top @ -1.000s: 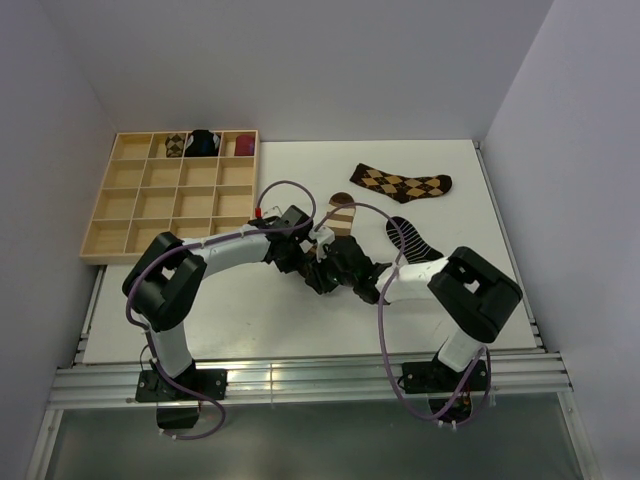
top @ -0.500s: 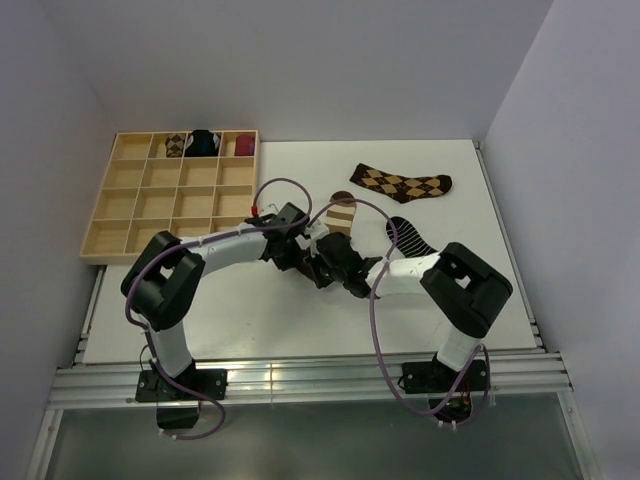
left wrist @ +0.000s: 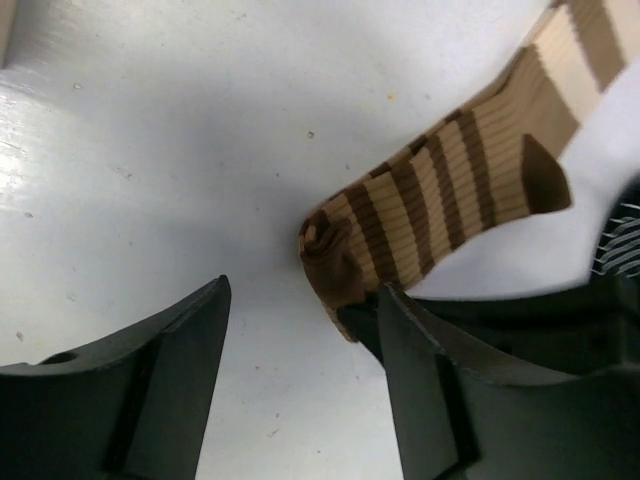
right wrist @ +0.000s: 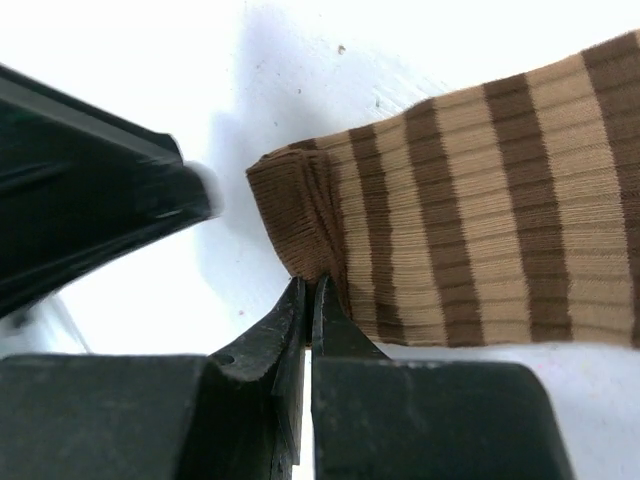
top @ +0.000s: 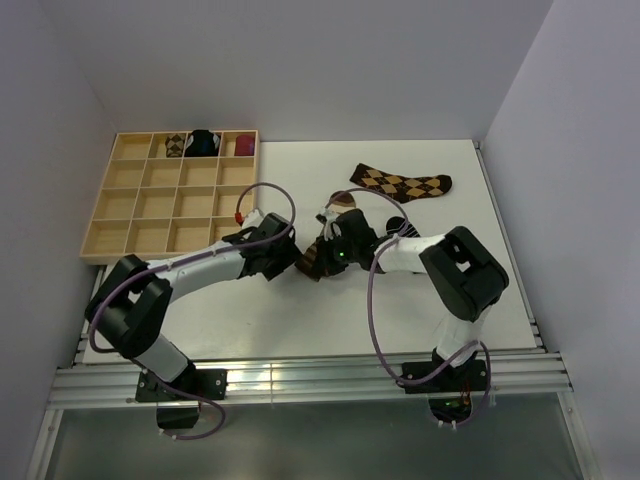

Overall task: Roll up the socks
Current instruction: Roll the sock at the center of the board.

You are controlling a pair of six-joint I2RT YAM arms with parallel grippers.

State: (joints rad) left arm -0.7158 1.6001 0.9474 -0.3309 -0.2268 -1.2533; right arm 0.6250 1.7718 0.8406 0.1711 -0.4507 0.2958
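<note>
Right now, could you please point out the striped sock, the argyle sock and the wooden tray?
striped sock (right wrist: 480,260): right wrist view, striped fabric beyond the rolled end.
argyle sock (top: 400,183): top external view, middle of the sock.
wooden tray (top: 150,254): top external view, its near rim.

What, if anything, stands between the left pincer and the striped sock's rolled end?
Nothing visible: the open left pincer faces the rolled end of the striped sock over bare table. The shut right pincer touches its other side.

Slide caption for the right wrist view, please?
Right gripper, shut, tips at the rolled brown end of the striped sock on the table.
</note>
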